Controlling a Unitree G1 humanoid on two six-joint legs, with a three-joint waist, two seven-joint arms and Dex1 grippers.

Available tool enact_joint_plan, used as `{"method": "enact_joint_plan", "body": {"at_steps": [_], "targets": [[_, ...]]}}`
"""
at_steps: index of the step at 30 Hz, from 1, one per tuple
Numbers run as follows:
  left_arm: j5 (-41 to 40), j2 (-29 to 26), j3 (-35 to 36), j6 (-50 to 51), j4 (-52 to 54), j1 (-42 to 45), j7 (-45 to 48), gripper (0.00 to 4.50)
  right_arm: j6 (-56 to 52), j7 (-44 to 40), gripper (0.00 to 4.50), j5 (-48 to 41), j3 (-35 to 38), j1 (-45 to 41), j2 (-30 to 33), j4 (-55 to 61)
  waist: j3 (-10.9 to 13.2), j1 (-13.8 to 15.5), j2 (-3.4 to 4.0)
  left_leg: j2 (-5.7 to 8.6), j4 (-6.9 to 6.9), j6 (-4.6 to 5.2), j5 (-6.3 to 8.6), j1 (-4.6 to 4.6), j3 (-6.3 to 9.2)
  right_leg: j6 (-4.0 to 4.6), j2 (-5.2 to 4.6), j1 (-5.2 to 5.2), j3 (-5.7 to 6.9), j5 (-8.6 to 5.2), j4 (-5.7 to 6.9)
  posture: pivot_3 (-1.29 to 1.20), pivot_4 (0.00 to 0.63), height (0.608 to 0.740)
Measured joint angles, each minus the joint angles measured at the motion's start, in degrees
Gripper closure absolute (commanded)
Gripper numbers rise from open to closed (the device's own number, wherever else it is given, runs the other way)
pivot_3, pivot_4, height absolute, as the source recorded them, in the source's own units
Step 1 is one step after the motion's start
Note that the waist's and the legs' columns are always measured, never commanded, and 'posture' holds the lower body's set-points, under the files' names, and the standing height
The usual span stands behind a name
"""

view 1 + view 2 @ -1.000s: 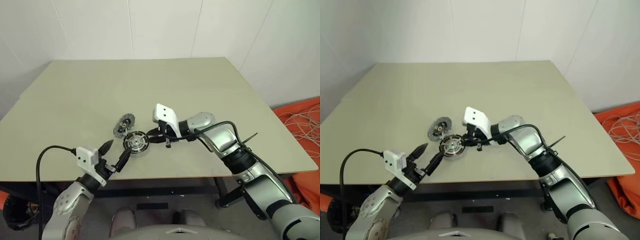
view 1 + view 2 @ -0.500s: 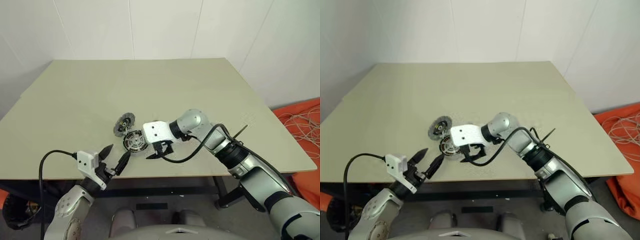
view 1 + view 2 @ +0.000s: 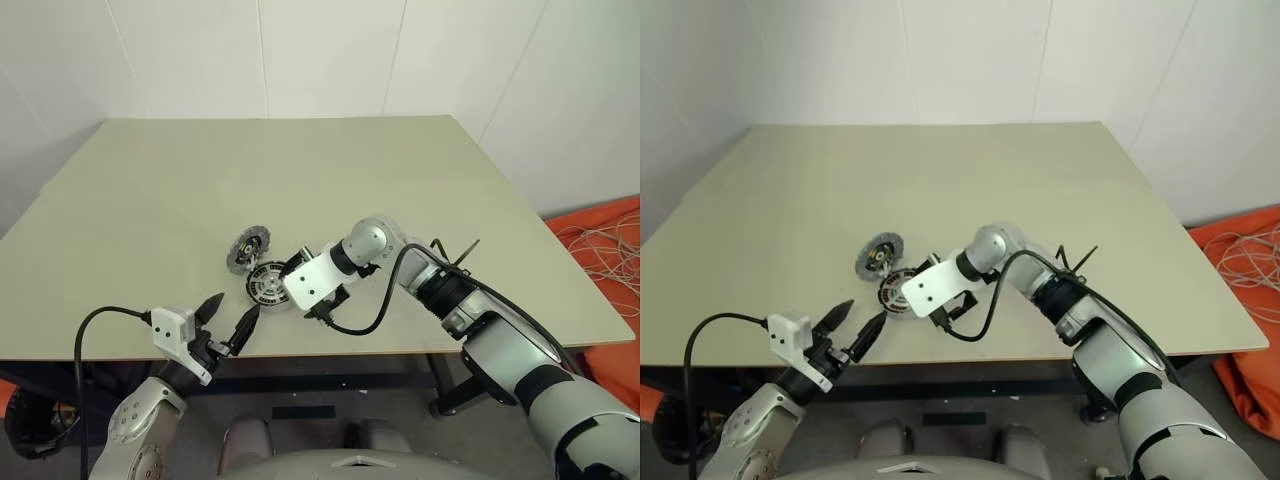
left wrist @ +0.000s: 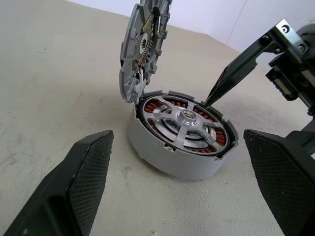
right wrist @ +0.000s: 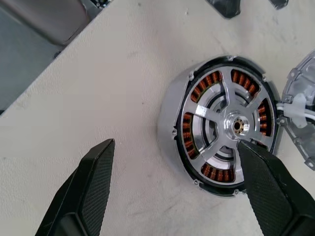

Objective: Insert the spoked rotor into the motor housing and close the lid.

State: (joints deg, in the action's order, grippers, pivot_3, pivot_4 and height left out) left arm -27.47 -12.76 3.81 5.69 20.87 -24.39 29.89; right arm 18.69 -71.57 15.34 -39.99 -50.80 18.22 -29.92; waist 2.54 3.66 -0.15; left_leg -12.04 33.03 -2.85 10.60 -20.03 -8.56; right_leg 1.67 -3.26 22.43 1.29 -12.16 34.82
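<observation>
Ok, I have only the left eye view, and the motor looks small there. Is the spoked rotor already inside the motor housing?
Observer: Yes. The left wrist view shows the spoked rotor seated in the motor housing, with copper windings visible between its spokes.
Operator: And the lid?
Observer: The lid stands on edge, leaning at the housing rim, not closed.
Operator: Is the right end effector open?
Observer: Yes, the right end effector is open, with one fingertip over the rotor near its hub.

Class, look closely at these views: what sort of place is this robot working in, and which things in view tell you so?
Probably a robotics lab or test room: a plain bare table against blank white walls, a disassembled motor housing with its lid propped open, and loose cables on an orange sheet on the floor.
</observation>
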Motion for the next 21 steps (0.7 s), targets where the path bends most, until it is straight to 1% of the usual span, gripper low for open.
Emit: {"method": "enact_joint_plan", "body": {"at_steps": [3,6,11,12,21], "targets": [[0.14,0.08,-0.65,0.23,0.76,-0.01,-0.70,0.00,1.90,0.43,0.04,1.02,0.00,-0.87,-0.75,-2.31,0.00,-0.04,0.01,-0.01,0.00,0.00,0.00,0.01,0.00,-0.05,0.00,0.00,0.00,-0.03,0.00,0.00,0.000,0.740],[0.23,0.08,-0.89,0.80,1.36,-0.04,-1.38,0.00,3.37,0.48,0.60,1.85,0.03,-1.59,-1.11,-4.08,0.00,-0.10,0.00,-0.01,0.00,0.00,0.00,0.01,0.00,-0.04,0.01,-0.01,0.00,-0.02,0.01,0.00,0.000,0.740],[0.31,0.09,-0.96,1.12,1.87,-0.10,-2.01,0.00,5.05,0.61,2.35,2.70,0.14,-2.67,-1.53,-6.23,0.01,-0.33,0.01,-0.02,0.00,0.00,0.00,0.01,0.00,0.13,0.01,0.00,0.01,0.07,0.01,0.00,0.000,0.740],[0.31,0.10,-1.04,1.13,1.93,-0.17,-2.07,0.00,5.32,0.78,2.63,2.73,0.23,-2.78,-1.66,-6.49,0.01,-0.45,0.01,-0.02,0.00,0.00,0.00,0.00,0.00,0.19,0.01,0.00,0.01,0.11,0.01,0.00,0.000,0.740],[0.29,-0.03,-1.52,1.06,2.21,-1.18,-1.98,0.00,6.96,1.45,2.63,3.50,0.53,-2.99,-2.07,-7.66,0.01,-1.31,0.01,-0.05,0.00,0.02,0.01,-0.01,0.00,0.19,0.03,0.01,0.02,0.11,0.01,0.00,0.000,0.740]]}}
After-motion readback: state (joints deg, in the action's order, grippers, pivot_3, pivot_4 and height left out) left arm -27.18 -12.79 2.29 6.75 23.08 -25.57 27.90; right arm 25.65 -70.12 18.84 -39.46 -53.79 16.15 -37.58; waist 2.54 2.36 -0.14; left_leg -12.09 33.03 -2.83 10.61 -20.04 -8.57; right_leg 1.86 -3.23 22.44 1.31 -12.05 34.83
